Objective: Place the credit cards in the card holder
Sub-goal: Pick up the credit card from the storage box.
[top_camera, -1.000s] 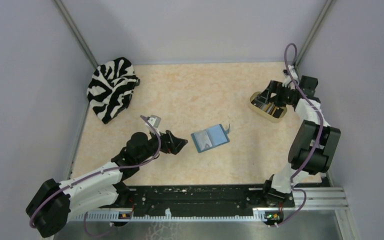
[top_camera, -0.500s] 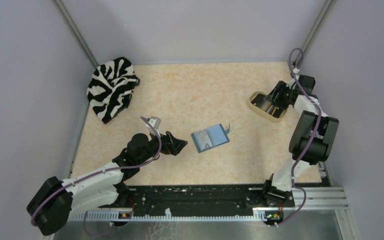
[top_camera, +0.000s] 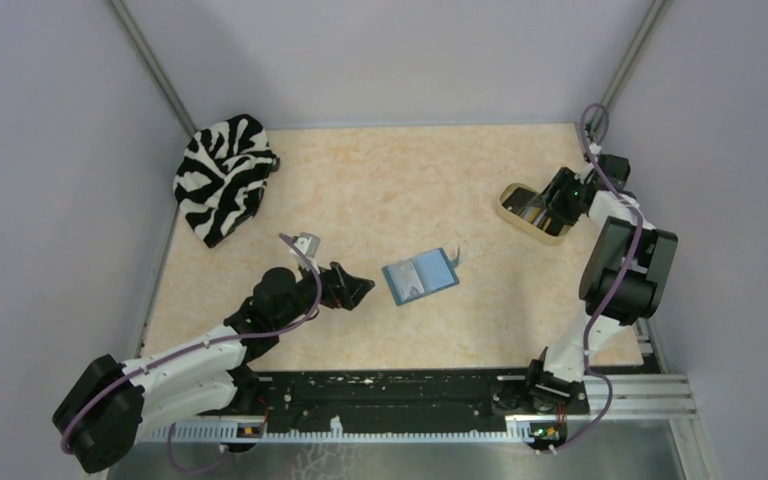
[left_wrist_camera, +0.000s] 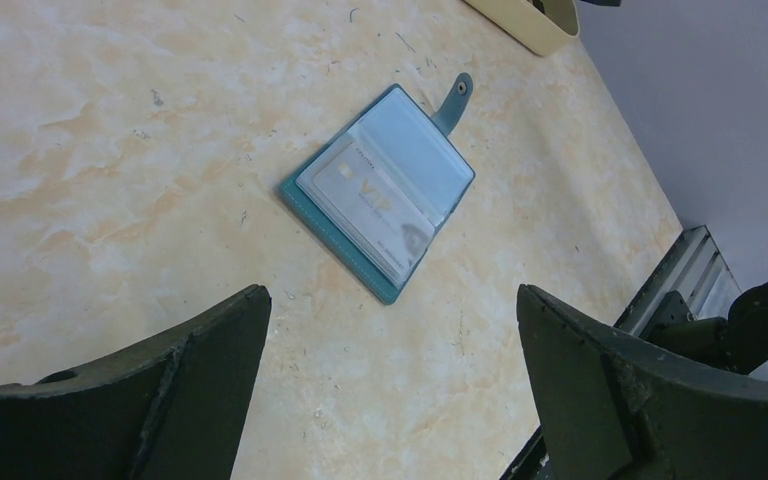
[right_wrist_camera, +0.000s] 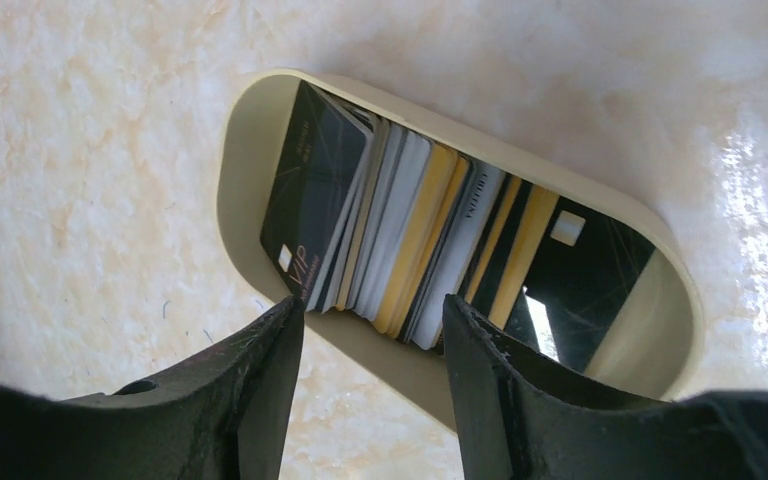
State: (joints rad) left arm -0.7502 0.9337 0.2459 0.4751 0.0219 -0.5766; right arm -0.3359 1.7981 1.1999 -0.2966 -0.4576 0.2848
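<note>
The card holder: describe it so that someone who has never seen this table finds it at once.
On the marbled beige table, look near the middle, just ahead of the left gripper. There lies the card holder, a small teal wallet opened flat, snap tab out. Unlike the zebra-striped cloth and the beige oval tray, it is blue.

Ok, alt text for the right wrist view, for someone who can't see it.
A beige oval tray on a marbled table holds a row of credit cards standing on edge, black, white and yellow. The two dark fingers of the right gripper flank the row's near edges; whether they grip a card is unclear.
</note>
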